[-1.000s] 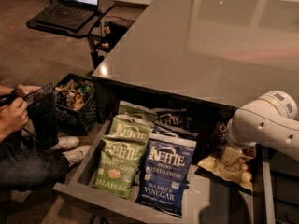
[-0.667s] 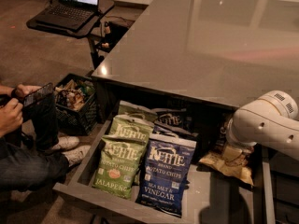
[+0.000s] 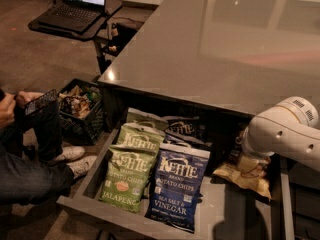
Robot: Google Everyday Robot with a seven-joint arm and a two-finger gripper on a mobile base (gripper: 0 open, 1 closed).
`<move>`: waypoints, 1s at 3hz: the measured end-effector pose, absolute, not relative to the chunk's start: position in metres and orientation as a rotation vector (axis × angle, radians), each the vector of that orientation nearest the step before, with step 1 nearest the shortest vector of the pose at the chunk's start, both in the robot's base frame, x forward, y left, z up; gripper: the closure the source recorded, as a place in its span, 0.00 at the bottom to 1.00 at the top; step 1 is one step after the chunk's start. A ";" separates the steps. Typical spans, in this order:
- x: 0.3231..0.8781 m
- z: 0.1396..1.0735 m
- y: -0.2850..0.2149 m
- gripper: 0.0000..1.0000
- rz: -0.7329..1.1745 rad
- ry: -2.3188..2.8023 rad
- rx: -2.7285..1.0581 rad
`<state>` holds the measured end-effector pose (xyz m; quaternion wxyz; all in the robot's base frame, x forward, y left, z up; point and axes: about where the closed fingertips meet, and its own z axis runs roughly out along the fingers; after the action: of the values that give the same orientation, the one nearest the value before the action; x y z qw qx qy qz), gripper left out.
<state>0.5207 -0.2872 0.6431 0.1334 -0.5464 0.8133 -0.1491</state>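
Reaching down into the right end of the open drawer under the table, the white arm brings the jaws right over a crumpled yellow chip bag. The arm's wrist hides them, but they are shut; I cannot tell whether they have hold of anything. As far as can be seen, the yellow chip bag is not lifted: it lies on the drawer floor directly beneath the jaws, at or very near contact, and nothing has left the drawer. To its left, apart from it, lie a blue Sea Salt & Vinegar bag and a green Jalapeño bag, overlapping, with darker bags behind them. At far left a seated person is beside a crate of snacks, and a laptop stands beyond.
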 end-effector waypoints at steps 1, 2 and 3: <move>0.521 0.646 -0.287 1.00 -0.432 2.358 -1.585; 0.516 0.658 -0.290 1.00 -0.367 2.384 -1.555; 0.514 0.657 -0.289 1.00 -0.367 2.384 -1.555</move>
<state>0.5139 -0.2891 0.6569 0.1355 -0.5370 0.8230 -0.1267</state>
